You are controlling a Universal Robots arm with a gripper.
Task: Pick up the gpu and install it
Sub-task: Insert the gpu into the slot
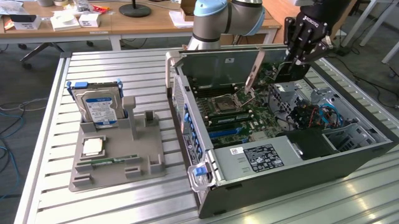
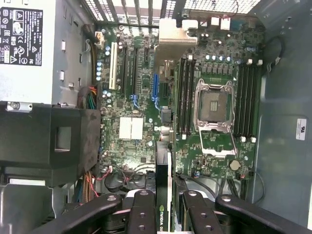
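1. The claw (image 2: 168,212) is clamped on the gpu (image 2: 163,170), which it holds edge-on over the motherboard (image 2: 146,161).
2. It would be best to square the card's edge over the blue slot (image 2: 156,92), then press evenly.
3. Its silver bracket (image 2: 178,36) should meet the rear grille (image 2: 131,7).

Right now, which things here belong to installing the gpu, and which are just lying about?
Job: gpu, gripped in the hand; open computer case; motherboard.
Lying about: hard drive, memory stick, grey stand holding them.
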